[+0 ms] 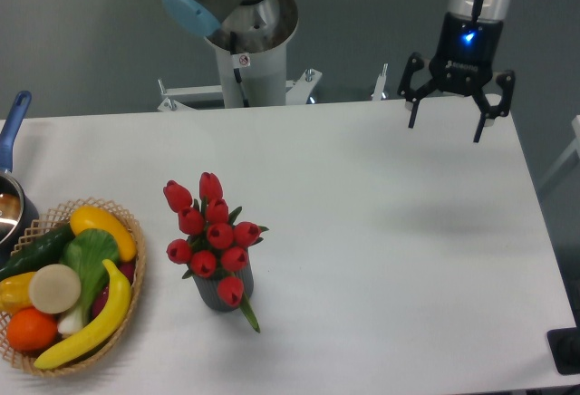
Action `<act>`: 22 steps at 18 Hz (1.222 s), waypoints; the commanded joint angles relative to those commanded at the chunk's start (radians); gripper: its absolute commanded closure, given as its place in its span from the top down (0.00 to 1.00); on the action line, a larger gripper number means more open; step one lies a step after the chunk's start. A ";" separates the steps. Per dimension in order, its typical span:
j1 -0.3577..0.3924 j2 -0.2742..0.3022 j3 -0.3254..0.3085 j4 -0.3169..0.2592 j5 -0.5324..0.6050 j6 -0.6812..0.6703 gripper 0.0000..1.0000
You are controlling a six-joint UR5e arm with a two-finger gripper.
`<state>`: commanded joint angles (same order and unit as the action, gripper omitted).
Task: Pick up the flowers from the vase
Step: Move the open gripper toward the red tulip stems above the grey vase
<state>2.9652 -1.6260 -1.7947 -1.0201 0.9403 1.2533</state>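
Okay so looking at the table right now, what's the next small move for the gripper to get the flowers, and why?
Probably carry the gripper across toward the flowers, keeping it high. It hangs open and empty over the table's far right, well away from them, and they stand in the vase near the front left.
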 joint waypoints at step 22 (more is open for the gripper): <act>-0.164 -0.084 -0.020 0.058 -0.273 0.038 1.00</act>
<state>2.8011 -1.7104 -1.8147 -0.9618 0.6673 1.2913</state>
